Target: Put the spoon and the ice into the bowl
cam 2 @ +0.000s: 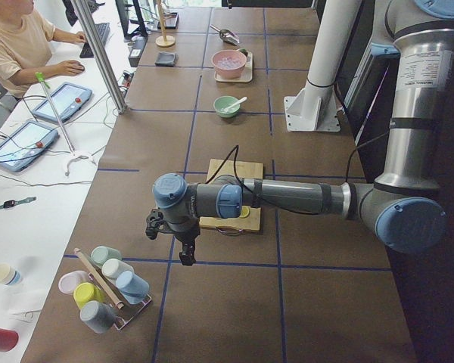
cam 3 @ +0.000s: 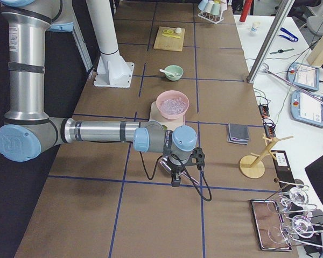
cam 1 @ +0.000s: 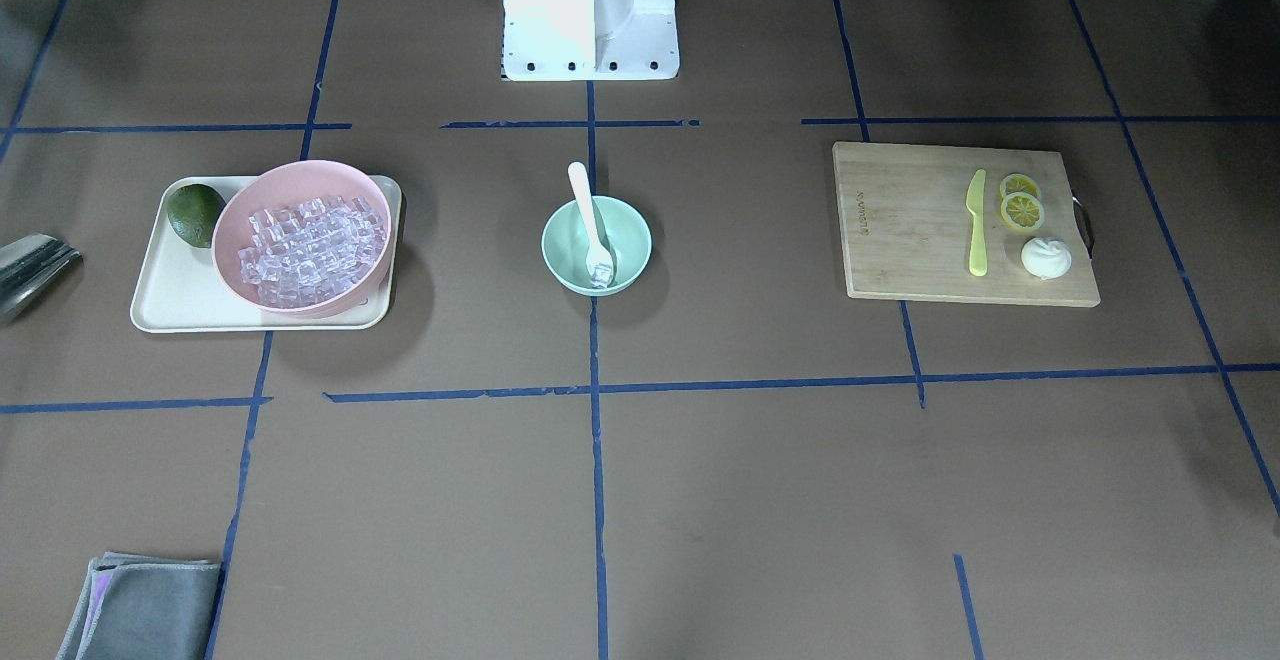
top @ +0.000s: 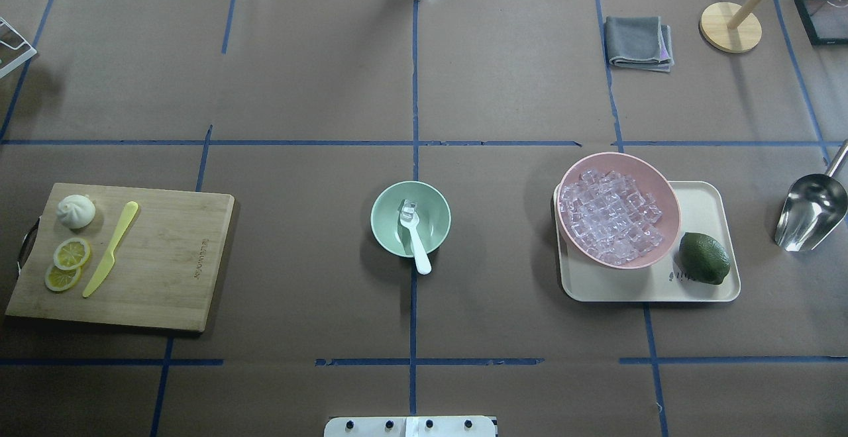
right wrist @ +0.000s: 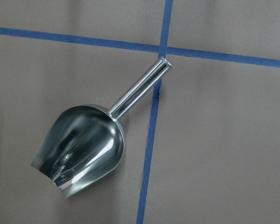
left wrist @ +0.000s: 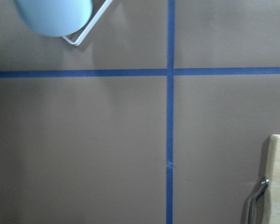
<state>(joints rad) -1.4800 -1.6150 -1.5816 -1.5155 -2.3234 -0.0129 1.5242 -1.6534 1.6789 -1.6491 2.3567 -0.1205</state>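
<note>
Forearms (cam 2: 287, 198) level, left gripper (cam 2: 186, 255) and right gripper (cam 3: 175, 180) point straight down.

Scoop (right wrist: 79, 149) — polished metal, mirror-glossy; board (top: 165, 258) — matt wood; ice (top: 609, 215) glassy; spoon (top: 415, 238) plastic.

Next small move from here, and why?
Probably none; it looks done. The spoon rests in the bowl with ice on its scoop end; the left gripper and right gripper are both far off. If more ice is wanted, I'd lower the right one toward the steel scoop seen in its wrist view.
</note>
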